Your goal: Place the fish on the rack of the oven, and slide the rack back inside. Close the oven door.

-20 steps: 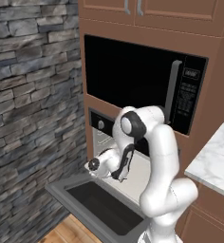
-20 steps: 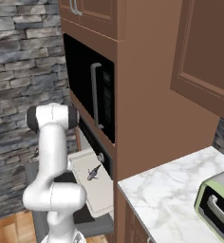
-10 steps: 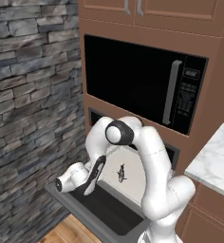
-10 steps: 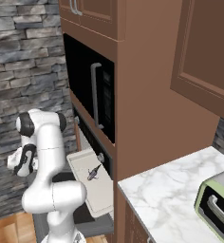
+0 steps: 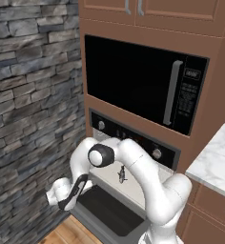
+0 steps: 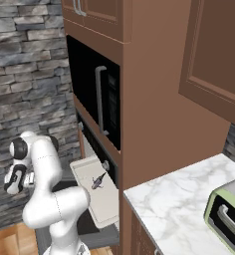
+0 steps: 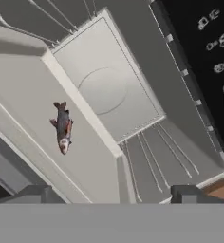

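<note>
No text, label, brand name or number can be read anywhere in this kitchen. The microwave's control panel (image 5: 191, 95) carries pale markings and a small display, all too blurred to make out. The oven's dark control strip (image 5: 133, 139) bears only faint, unreadable marks beside its knobs. In the hand view, small pale symbols (image 7: 217, 42) stand on a black surface, none legible as letters or figures.

The fish (image 5: 121, 174) lies on the rack (image 5: 133, 188), which sticks out of the oven (image 5: 133, 143) above the lowered oven door (image 5: 105, 214). The microwave (image 5: 143, 88) sits above the oven. The gripper (image 5: 52, 198) hangs left of the oven door.
</note>
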